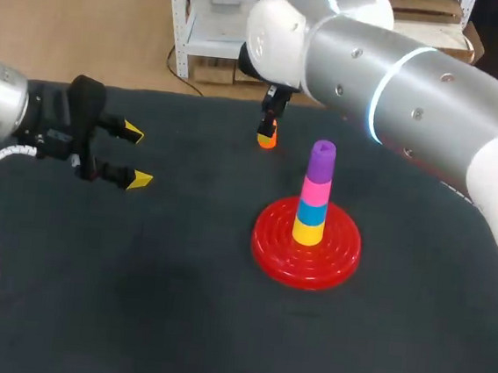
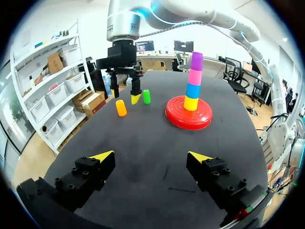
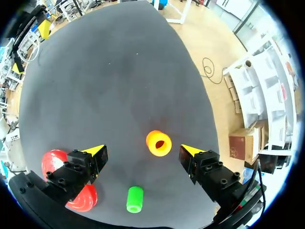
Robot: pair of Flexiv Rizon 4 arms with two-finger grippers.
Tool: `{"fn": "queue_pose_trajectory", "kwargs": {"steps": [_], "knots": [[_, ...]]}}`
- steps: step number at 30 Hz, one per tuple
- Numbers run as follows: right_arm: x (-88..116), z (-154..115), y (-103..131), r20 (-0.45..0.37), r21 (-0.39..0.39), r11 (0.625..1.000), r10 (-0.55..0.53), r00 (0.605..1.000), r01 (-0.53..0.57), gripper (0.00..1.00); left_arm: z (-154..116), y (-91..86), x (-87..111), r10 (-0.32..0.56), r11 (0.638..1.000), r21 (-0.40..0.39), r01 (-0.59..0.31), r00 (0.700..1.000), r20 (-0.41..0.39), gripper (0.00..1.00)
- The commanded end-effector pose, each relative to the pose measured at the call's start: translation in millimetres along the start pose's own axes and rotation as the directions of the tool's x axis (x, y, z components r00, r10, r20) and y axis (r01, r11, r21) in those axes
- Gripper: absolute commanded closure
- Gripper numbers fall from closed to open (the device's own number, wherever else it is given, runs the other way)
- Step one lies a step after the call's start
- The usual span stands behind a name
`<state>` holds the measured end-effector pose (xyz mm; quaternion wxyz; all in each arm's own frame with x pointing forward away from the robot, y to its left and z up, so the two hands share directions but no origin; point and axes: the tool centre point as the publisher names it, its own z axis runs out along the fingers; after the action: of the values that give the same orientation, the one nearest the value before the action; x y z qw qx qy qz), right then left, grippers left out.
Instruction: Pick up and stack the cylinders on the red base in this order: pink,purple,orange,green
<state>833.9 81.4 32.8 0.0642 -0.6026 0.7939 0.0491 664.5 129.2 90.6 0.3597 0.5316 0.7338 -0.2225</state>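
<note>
The red base (image 1: 271,249) holds a stack on its peg: yellow, blue, pink, with the purple cylinder (image 1: 322,158) on top. Behind and to the left of it stands the orange cylinder (image 1: 267,139), upright, its hollow top showing in the right wrist view (image 3: 159,143). My right gripper (image 3: 143,150) hangs open just above it, a finger on each side, not touching. The green cylinder (image 3: 135,199) stands close by, nearer the base (image 3: 50,164); my right arm hides it in the head view. My left gripper (image 1: 135,153) is open and empty at the table's left.
The left wrist view shows the orange cylinder (image 2: 121,108) and the green cylinder (image 2: 146,96) side by side under my right gripper (image 2: 125,93), left of the base (image 2: 183,121). The dark table (image 1: 132,299) is bare in front.
</note>
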Motion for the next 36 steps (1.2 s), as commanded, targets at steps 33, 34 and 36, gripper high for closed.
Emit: {"fn": "queue_pose_trajectory", "kwargs": {"steps": [33, 34, 36], "knots": [[-4, -18, -31, -0.103, -0.177, 0.984, 0.001, 0.995, -0.019, 1.0, 1, 1.7, -0.8, -0.001, 1.0, 0.004, 0.001, 1.0, -0.006, 0.0], [-3, -29, -28, -0.085, -0.174, 0.985, -0.009, 0.996, -0.006, 1.0, 1, 1.7, -0.8, -0.001, 1.0, 0.004, 0.001, 1.0, -0.006, 0.0], [2, -54, -20, -0.049, -0.159, 0.987, -0.027, 0.998, 0.019, 1.0, 1, 1.7, -0.8, -0.001, 1.0, 0.004, 0.001, 1.0, -0.006, 0.0]]}}
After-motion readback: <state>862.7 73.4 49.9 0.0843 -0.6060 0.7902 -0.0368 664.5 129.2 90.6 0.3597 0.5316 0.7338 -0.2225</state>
